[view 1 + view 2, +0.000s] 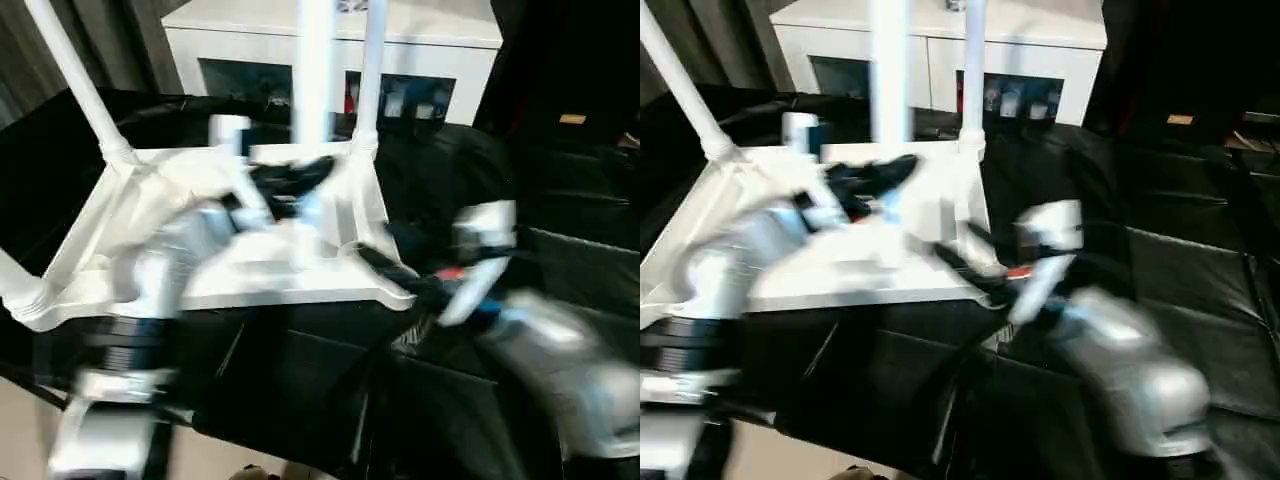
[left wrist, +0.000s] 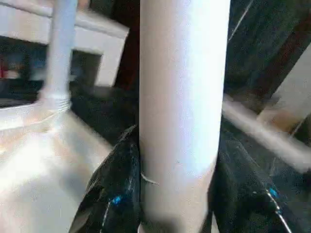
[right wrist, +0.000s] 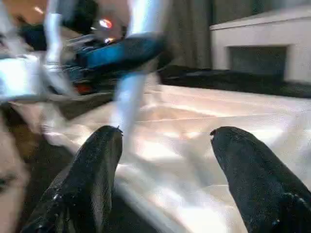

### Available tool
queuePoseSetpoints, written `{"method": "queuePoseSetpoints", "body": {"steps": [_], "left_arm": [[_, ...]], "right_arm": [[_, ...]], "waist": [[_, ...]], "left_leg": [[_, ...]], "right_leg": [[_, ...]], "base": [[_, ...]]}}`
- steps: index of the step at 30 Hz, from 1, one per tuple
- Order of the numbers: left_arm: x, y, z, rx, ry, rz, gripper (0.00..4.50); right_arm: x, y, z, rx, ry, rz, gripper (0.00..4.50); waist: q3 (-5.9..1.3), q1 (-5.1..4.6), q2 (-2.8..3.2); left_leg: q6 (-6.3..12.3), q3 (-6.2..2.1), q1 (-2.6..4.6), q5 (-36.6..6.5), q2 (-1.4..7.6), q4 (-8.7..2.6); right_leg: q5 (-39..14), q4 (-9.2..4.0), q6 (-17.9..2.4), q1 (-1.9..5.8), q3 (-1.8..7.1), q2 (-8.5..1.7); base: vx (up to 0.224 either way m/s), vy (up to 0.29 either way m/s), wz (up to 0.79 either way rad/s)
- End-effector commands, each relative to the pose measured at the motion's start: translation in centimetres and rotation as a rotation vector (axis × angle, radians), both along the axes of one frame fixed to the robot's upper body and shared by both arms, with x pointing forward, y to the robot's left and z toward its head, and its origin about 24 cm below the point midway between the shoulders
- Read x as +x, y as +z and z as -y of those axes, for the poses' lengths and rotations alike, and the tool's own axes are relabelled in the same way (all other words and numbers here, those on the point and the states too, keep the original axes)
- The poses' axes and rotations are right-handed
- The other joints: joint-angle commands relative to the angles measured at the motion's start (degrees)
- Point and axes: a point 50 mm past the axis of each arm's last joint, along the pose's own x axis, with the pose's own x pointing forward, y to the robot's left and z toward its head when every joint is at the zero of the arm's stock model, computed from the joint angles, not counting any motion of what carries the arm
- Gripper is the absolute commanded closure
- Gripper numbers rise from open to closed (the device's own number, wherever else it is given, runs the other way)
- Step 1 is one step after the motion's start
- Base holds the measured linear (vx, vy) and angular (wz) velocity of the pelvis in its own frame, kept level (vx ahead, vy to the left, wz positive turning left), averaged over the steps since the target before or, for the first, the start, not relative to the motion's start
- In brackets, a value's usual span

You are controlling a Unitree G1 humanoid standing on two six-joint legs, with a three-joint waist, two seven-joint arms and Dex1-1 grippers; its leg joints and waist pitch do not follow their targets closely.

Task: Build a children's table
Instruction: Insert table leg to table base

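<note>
The white tabletop (image 1: 250, 275) lies upside down on a black cover. A leg (image 1: 75, 75) rises from its far left corner, another (image 1: 370, 70) from its far right corner, and a third (image 1: 15, 285) leans out at the near left corner. A further leg (image 1: 315, 60) stands upright over the near right part, its foot blurred. My left gripper (image 1: 290, 185) is shut on this leg, its black fingers (image 2: 114, 194) on either side of the leg (image 2: 182, 97). My right gripper (image 1: 385, 262) is open at the near right corner, with the tabletop (image 3: 204, 121) beyond its fingers (image 3: 92, 174).
A white cabinet (image 1: 420, 40) with glass-fronted compartments stands behind the tabletop. Black padded covering (image 1: 560, 220) spreads to the right and front. Light floor (image 1: 20, 440) shows at the near left.
</note>
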Motion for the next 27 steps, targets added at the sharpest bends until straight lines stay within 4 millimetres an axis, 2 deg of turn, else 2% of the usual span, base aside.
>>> {"method": "queuePoseSetpoints", "body": {"steps": [1,3,4,5,6,7,10,12,13,14,15,18,22,27], "left_arm": [[0.0,-0.3,-0.3,0.202,-0.036,0.044,2.92],[0.0,-0.4,-0.9,0.294,-0.037,0.052,2.92],[0.0,-0.4,-1.3,0.382,-0.039,0.063,2.92],[0.0,-0.4,-1.3,0.382,-0.039,0.063,2.92],[-0.1,-0.4,-1.8,0.477,-0.044,0.074,2.93],[-0.1,-0.5,-2.0,0.51,-0.045,0.076,2.93],[0.0,-0.3,-2.8,0.648,-0.049,0.095,2.93],[0.0,0.3,-2.9,0.713,-0.065,0.116,2.93],[0.0,0.5,-3.0,0.753,-0.077,0.126,2.93],[0.0,0.5,-3.0,0.767,-0.081,0.129,2.93],[0.0,0.6,-3.0,0.781,-0.085,0.133,2.93],[0.1,1.0,-2.9,0.874,-0.12,0.165,2.93],[0.0,1.3,-2.6,0.945,-0.153,0.193,2.93],[0.0,1.7,-2.3,0.977,-0.16,0.222,2.93]], "right_arm": [[1.4,2.3,0.8,-0.121,-0.093,0.192,0.81],[2.1,3.4,0.9,-0.227,-0.126,0.306,0.66],[2.6,4.1,0.7,-0.364,-0.144,0.425,0.63],[2.6,4.1,0.7,-0.364,-0.144,0.425,0.63],[2.9,4.6,0.5,-0.476,-0.144,0.525,0.63],[3.0,4.7,0.4,-0.512,-0.142,0.559,0.63],[3.5,6.0,-0.6,-0.665,-0.147,0.748,0.63],[4.2,5.9,-1.4,-0.859,-0.133,0.884,0.63],[4.6,5.7,-1.6,-0.92,-0.117,0.931,0.63],[4.8,5.6,-1.6,-0.936,-0.112,0.947,0.63],[4.9,5.5,-1.7,-0.952,-0.106,0.962,0.63],[6.5,5.0,-1.9,-1.107,-0.09,1.069,0.63],[8.7,4.7,-1.7,-1.231,-0.144,1.088,0.63],[10.0,4.1,-1.6,-1.311,-0.151,1.086,0.63]], "waist": [[-4.61,-0.04,-0.41],[-4.55,-0.24,-0.47],[-4.42,-0.15,-0.4],[-4.4,-0.26,-0.57],[-4.3,-0.27,-0.49],[-4.29,-0.27,-0.55],[-4.27,-0.56,-0.68],[-4.31,-0.86,-0.66],[-4.32,-0.82,-0.46],[-4.22,-1.1,-0.57],[-4.28,-0.91,-0.52],[-4.45,-1.49,-0.66],[-4.37,-1.82,-0.73],[-4.51,-1.88,-1.0]], "left_leg": [[1.69,-0.74,0.71,-4.11,1.89,-4.23],[1.35,-0.78,0.58,-3.44,1.86,-4.25],[0.73,-0.73,0.95,-4.54,2.01,-4.26],[0.3,-0.67,0.83,-5.03,1.87,-4.21],[0.36,-0.54,0.85,-5.51,1.81,-4.24],[0.02,-0.79,0.92,-6.15,1.94,-4.33],[0.16,-0.66,0.93,-6.63,1.88,-4.33],[-0.1,-0.7,0.88,-5.98,1.76,-4.29],[-0.08,-0.71,1.05,-6.12,1.84,-4.21],[0.1,-0.54,0.94,-6.7,1.64,-4.11],[0.48,-0.55,1.12,-7.22,1.77,-4.1],[0.8,-0.63,0.84,-6.43,1.67,-4.08],[0.99,-0.58,0.78,-7.21,1.59,-3.91],[1.45,-0.4,0.63,-6.13,1.58,-3.72]], "right_leg": [[-12.1,-3.72,-9.5,3.46,2.25,-3.66],[-11.52,-3.51,-9.27,3.51,2.34,-3.65],[-12.82,-3.58,-9.38,3.17,2.31,-3.7],[-13.45,-3.54,-9.45,3.45,2.36,-3.74],[-13.65,-3.63,-9.49,3.48,2.48,-3.74],[-14.87,-3.61,-9.38,3.3,2.33,-3.76],[-14.86,-3.61,-9.5,3.34,2.46,-3.72],[-13.34,-3.27,-10.38,3.41,2.36,-3.47],[-12.8,-3.29,-11.1,3.25,2.41,-3.73],[-12.91,-3.36,-11.28,3.33,2.5,-3.58],[-12.77,-3.39,-11.67,3.39,2.64,-3.76],[-9.99,-3.03,-12.98,3.64,2.4,-3.5],[-10.46,-2.99,-14.13,3.84,2.45,-3.51],[-7.82,-2.7,-14.76,3.98,2.54,-3.44]], "base": [[0.0,0.0,0.0],[0.0,0.0,0.0],[0.0,0.0,0.0],[0.0,0.0,0.0],[0.0,0.0,0.0],[0.0,0.0,0.0],[0.0,0.0,0.0],[0.0,0.0,0.0],[0.0,0.0,0.0],[0.0,0.0,0.0],[0.0,0.0,0.0],[0.0,0.0,0.0],[0.0,0.0,0.0],[0.0,0.0,0.0]]}}
